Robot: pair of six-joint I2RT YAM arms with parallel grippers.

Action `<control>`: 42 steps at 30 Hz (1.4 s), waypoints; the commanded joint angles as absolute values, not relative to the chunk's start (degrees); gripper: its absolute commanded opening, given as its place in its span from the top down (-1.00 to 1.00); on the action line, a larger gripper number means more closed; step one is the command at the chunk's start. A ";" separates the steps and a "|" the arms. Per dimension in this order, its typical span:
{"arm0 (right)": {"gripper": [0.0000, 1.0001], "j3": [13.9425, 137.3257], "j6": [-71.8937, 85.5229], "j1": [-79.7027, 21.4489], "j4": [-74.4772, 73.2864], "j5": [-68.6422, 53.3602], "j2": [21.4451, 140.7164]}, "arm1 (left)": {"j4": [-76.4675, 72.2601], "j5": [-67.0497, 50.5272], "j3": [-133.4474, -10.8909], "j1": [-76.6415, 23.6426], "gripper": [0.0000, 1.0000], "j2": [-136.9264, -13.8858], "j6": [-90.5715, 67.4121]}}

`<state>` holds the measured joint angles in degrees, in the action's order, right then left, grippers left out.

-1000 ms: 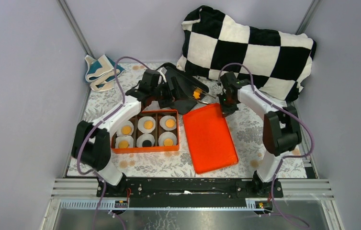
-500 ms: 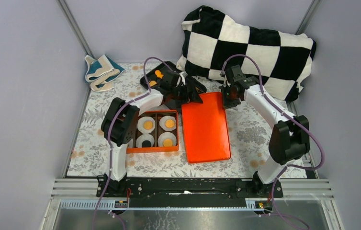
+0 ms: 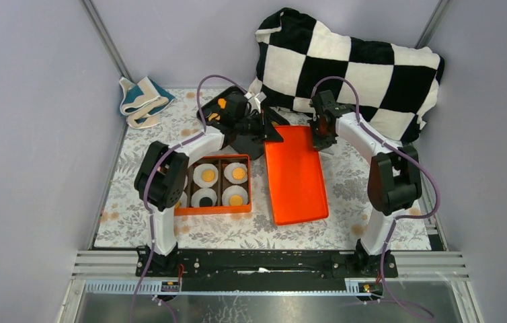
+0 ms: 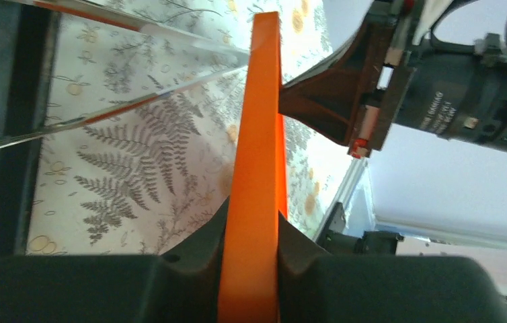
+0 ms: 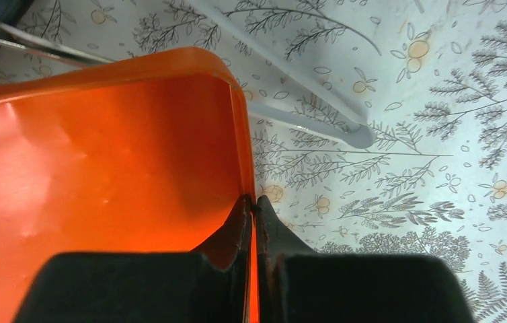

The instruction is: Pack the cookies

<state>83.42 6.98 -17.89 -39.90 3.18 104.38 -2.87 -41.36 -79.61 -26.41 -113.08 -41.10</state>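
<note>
left gripper (image 4: pixel 253 214): clenched on the far-left rim of the orange lid (image 3: pixel 298 176). The wrist view shows the lid edge-on, pinched between both fingers.
right gripper (image 5: pixel 252 202): clenched on the lid's far-right corner, with the thin rim squeezed between the pads.
lid position: just right of the orange box (image 3: pixel 214 210) and not over it, angled slightly. Whether the near end rests on the floral cloth (image 3: pixel 358 182) or hangs clear of it is hard to call from above.
cookies (image 3: pixel 239 173): three orange discs show in the box, each sitting in a white paper cup (image 3: pixel 199 176). One cup shows a dark centre instead of an orange one. The left column is hidden under the left arm.
loose cookies (image 3: pixel 222 103): a couple lie on the black tray (image 3: pixel 204 111) at the back, just beside the left wrist.
step, my read: two-arm carry of the lid, likely to close the box, though the tray isn't emptied yet.
cookie handling: probably light, thin, stiff and brittle. Pinch lightly across the edge, since too much force would likely crack one. The flat faces give little to hold.
lid handling: looks like thin, smooth, stiff plastic, so it's light but could slip. Rim grips at both far corners make sense, and the arms should move together or it could twist.
risk: the lid or left arm could clip the tray cookies.
</note>
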 commanded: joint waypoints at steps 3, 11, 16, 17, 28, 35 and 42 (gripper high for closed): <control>0.74 86.60 9.91 -20.13 -32.65 10.96 101.45 | 6.60 -34.19 -81.89 -27.03 0.93 -115.54 -38.71; -0.13 76.69 6.72 -32.22 -26.89 26.06 82.59 | 15.90 -29.62 -90.72 -26.45 0.99 -118.96 -39.69; -0.17 67.87 9.36 -39.73 -24.91 20.68 71.55 | 20.59 -30.28 -97.98 -25.13 1.00 -121.28 -42.08; -0.17 66.09 9.50 -41.92 -24.48 20.75 69.75 | 22.20 -30.42 -99.84 -24.91 1.00 -121.91 -42.36; -0.28 47.49 9.74 -60.49 -15.36 31.71 54.30 | 38.09 -36.98 -117.14 -20.43 1.00 -121.19 -43.48; -0.35 43.19 3.36 -67.74 -6.95 39.95 51.97 | 38.14 -43.18 -114.15 -14.35 1.00 -118.33 -46.75; -0.37 42.52 0.30 -75.49 2.27 48.46 62.69 | 38.05 -46.39 -115.87 -13.06 1.00 -118.44 -49.37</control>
